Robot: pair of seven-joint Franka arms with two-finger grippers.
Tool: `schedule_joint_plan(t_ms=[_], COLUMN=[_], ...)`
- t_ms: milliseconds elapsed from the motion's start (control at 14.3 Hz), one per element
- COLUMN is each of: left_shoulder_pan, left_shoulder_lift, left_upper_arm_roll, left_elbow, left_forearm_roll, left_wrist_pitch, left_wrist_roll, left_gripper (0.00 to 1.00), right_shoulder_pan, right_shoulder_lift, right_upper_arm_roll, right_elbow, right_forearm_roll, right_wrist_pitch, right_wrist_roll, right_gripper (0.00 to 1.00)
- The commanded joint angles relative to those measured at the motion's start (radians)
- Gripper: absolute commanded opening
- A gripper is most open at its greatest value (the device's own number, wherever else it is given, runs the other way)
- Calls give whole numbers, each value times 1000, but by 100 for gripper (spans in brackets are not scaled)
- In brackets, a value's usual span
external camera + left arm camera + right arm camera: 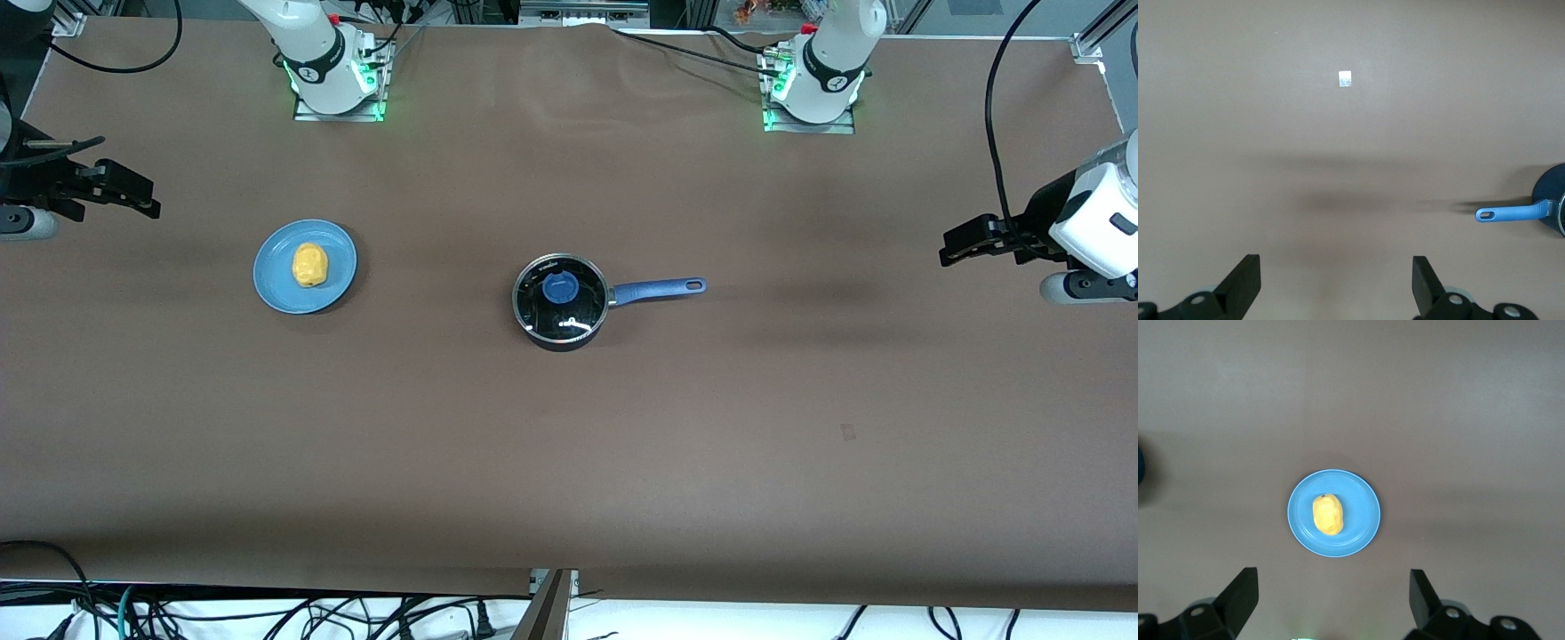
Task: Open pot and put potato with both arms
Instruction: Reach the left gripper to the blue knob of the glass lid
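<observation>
Both of my claws hang released, fingers spread wide and holding nothing. My left gripper (956,249) waits in the air over bare table at the left arm's end; my right gripper (142,197) hovers over bare table at the right arm's end.

Between them, near the table's middle, sits the pot (562,302), a small black saucepan. Its glass lid (578,313) is on, the blue knob (561,289) at the centre. Its long blue handle (660,289) lies flat and points toward the left arm's end of the table, running roughly along the table's length.

Toward the right arm's end, well apart from the pot, a flat blue plate (305,266) carries the potato (309,264), a lumpy yellow oval. In the front view its long axis runs roughly from nearer the front camera to farther from it.

I judge that nothing has begun: the pot is closed and the potato untouched. Next, I think, one claw must come down over the knob and close on it to lift the lid, while the other reaches the potato, pinching across its narrow width.
</observation>
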Motion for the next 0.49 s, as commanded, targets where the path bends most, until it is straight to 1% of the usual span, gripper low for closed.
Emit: schedule_joint_plan(t_ms=[0, 210, 350, 420], left_shoulder_pan=[5, -10, -28, -51], left_shoulder_lift=[4, 4, 17, 24], left_upper_arm_roll=[2, -1, -15, -17], left_elbow=[13, 15, 15, 15], left_forearm_roll=[-20, -17, -28, -46], left_wrist_pitch=[-20, -20, -19, -19], left_wrist_roll=[18, 17, 4, -43], left_gripper=[100, 100, 100, 100], right_shoulder_pan=[-19, -19, -19, -19], right_shoulder_lift=[-9, -9, -9, -9], right_upper_arm_roll=[17, 17, 17, 17], right_elbow=[-6, -6, -6, -6], right_forearm_roll=[0, 0, 0, 0], right_wrist_pitch=[-10, -10, -10, -10], right_wrist_roll=[10, 10, 10, 10], right_gripper=[100, 100, 100, 100])
